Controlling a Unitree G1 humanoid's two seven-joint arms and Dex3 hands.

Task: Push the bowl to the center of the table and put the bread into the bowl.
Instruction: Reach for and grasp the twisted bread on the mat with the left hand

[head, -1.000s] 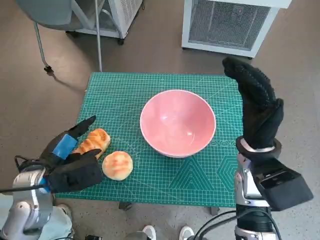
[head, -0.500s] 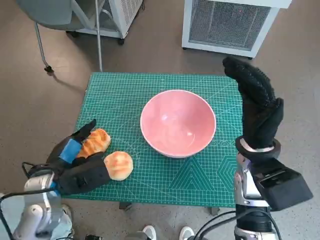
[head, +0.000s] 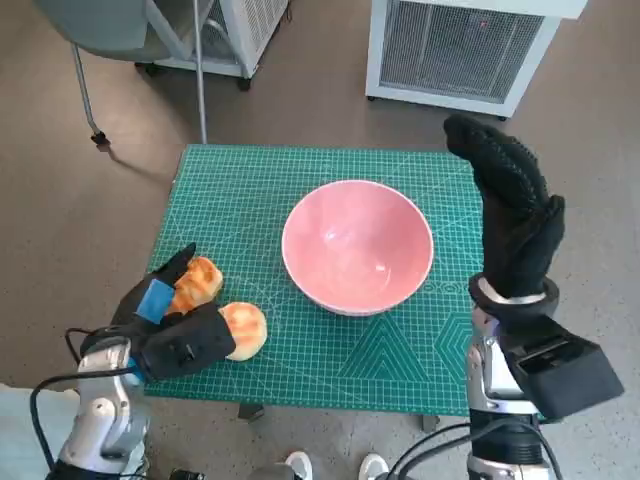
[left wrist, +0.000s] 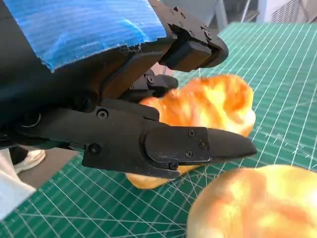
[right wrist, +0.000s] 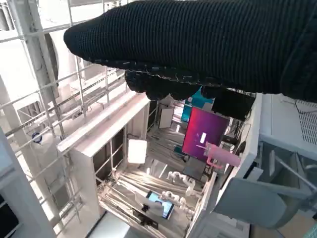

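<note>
The left hand is around one of two golden-brown bread [head: 243, 329] pieces, its fingers spread, grasping nothing.

A grey-brown floor [head: 80, 200] holds a white vented cabinet [head: 455, 50] and a grey chair [head: 110, 25].

— What sits on the green cutting mat [head: 330, 170]?
— A pink bowl [head: 357, 245] near its middle; two bread pieces at the near left corner, a long roll [head: 199, 279] and a round bun [head: 245, 326].
— And the hands?
— The left hand [head: 168, 325] straddles the long roll only; the right hand [head: 510, 215] stands upright, fingers straight, beside the bowl.
</note>
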